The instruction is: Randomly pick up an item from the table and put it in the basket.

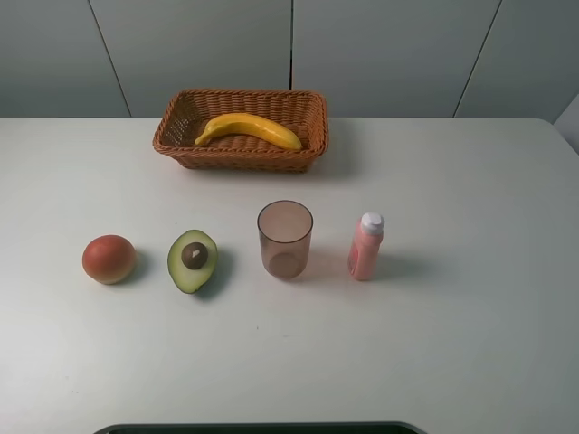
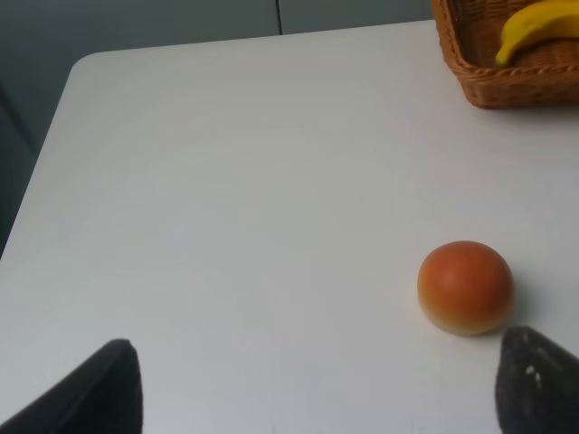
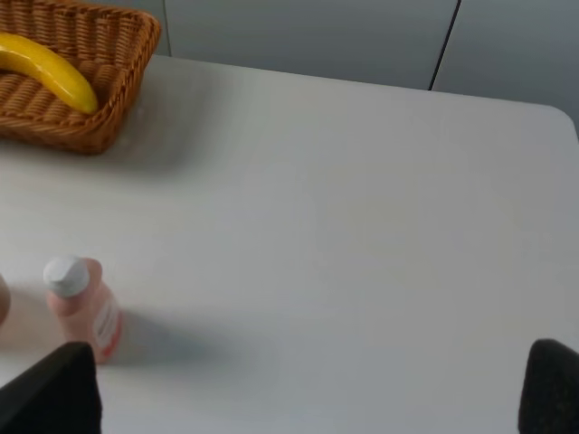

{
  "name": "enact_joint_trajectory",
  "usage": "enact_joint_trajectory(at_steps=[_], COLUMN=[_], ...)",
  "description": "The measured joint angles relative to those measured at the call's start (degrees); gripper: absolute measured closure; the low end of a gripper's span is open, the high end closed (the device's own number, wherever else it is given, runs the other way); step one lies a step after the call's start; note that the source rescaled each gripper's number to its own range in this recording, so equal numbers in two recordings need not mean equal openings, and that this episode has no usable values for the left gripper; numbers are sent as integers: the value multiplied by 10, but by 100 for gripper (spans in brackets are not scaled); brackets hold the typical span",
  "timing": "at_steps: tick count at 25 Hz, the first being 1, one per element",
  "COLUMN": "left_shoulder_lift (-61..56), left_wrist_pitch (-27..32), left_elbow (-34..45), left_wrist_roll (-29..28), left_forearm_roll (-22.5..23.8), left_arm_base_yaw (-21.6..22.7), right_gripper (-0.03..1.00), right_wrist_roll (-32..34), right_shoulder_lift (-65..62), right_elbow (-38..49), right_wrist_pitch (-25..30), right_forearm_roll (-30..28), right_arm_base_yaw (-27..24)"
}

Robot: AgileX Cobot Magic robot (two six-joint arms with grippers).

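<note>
Banana [image 1: 249,129] lies inside basket [image 1: 172,136] on table [image 1: 470,298]. Left gripper [image 2: 317,384] and right gripper [image 3: 312,389]: fingers spread wide, holding nothing.
</note>
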Motion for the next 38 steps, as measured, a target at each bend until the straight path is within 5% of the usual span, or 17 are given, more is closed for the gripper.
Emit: enact_joint_trajectory(at_steps=[5, 12, 26, 38], left_shoulder_lift=[0, 0, 0, 0], left_wrist_pitch=[0, 0, 0, 0], left_elbow=[0, 0, 0, 0], left_wrist_roll=[0, 0, 1, 1], left_forearm_roll=[0, 0, 0, 0], left_arm_base_yaw=[0, 0, 0, 0], right_gripper=[-3, -3, -3, -3], right_wrist_roll=[19, 25, 108, 114], right_shoulder_lift=[-113, -117, -120, -120], right_elbow=[71, 116, 119, 119], right_wrist_pitch=[-1, -18, -19, -20], right_forearm_roll=[-14, -15, -46, -47], right_arm_base_yaw=[0, 0, 0, 0])
